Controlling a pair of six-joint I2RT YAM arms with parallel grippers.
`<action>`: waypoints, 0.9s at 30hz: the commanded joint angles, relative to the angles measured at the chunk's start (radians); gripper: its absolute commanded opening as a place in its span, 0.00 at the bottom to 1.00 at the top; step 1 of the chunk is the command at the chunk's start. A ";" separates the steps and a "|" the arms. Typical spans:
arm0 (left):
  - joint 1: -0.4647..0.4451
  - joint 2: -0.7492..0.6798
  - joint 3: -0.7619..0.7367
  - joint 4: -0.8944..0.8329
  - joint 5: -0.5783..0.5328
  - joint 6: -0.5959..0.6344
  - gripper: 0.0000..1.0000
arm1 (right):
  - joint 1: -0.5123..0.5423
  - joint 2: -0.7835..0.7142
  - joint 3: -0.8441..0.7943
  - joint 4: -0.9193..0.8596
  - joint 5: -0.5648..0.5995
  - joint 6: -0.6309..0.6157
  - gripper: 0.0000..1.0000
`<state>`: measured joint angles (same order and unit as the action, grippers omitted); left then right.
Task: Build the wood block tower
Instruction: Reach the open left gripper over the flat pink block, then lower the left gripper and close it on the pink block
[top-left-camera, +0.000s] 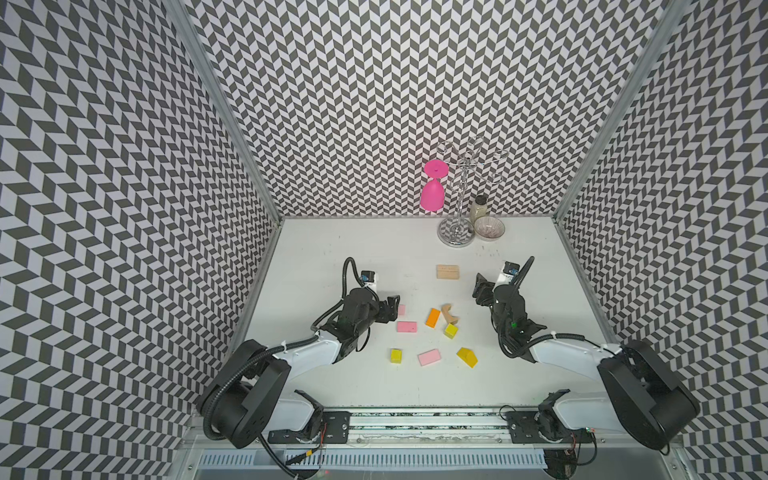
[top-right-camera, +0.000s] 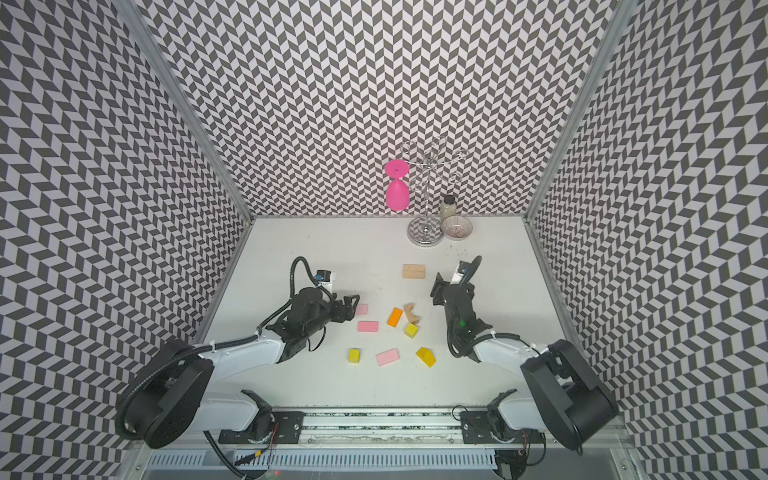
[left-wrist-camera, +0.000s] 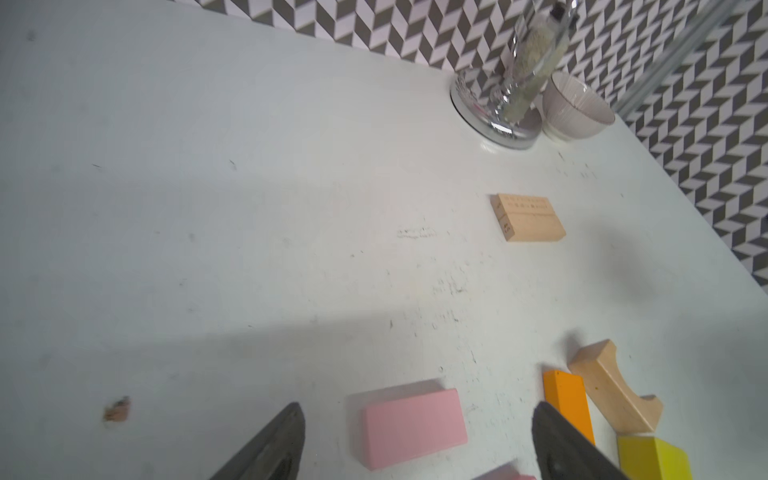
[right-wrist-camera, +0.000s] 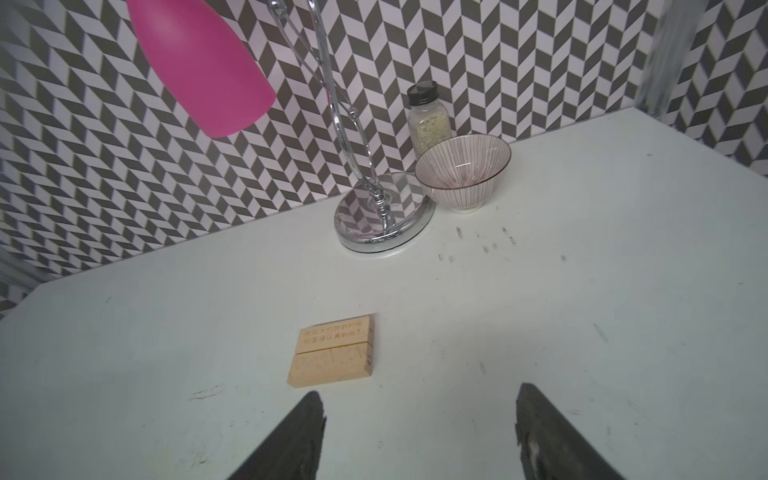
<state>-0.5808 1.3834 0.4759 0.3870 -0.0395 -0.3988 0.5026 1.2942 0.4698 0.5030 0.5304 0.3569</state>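
Tabletop (top-left-camera: 332, 257) space in the middle is your working field. The things you do not need stand together at the far edge, out of the arms' way. They are a chrome wire stand (top-left-camera: 456, 232) with a magenta goblet (top-left-camera: 432, 191) hung on it upside down, then a striped bowl (right-wrist-camera: 463, 174) and a small jar (right-wrist-camera: 428, 120) just beside its base.

Your left arm (top-left-camera: 307, 353) reaches in low from its side. Its jaws are spread, and in the left wrist view one pink bar (left-wrist-camera: 413, 428) lies flat just ahead of the tips, in line with the gap and not pinched. I judge you are lining up this bar as the next layer. On your right arm (top-left-camera: 557, 353) the jaws are also spread and empty. They point toward the tower (top-right-camera: 413, 271), probably to be ready beside it.

The tower is only its base now: two tan bars (top-left-camera: 448, 272) lying flat, side by side and touching. They sit well apart from the loose pieces, so there is room around them.

The rest lies scattered nearer to you:
- a second pink bar (top-left-camera: 406, 326)
- a third pink bar (top-left-camera: 429, 357)
- the yellow roof-shaped piece (top-left-camera: 467, 357)
- the tan arch (top-left-camera: 450, 314), just beside the orange bar (top-left-camera: 432, 317)
- one yellow cube (top-left-camera: 451, 330)
- another yellow cube (top-left-camera: 395, 355)
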 joint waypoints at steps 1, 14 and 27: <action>-0.027 0.046 0.032 -0.046 0.009 0.037 0.86 | 0.002 -0.138 0.018 -0.088 0.170 -0.051 0.78; -0.091 0.205 0.143 -0.186 -0.128 0.037 0.82 | -0.041 -0.162 -0.085 0.033 0.071 -0.042 0.85; -0.129 0.355 0.243 -0.242 -0.242 0.025 0.77 | -0.041 -0.123 -0.054 0.014 0.059 -0.050 0.83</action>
<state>-0.6994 1.7008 0.6991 0.1986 -0.2436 -0.3630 0.4625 1.1679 0.3988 0.4934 0.5926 0.3141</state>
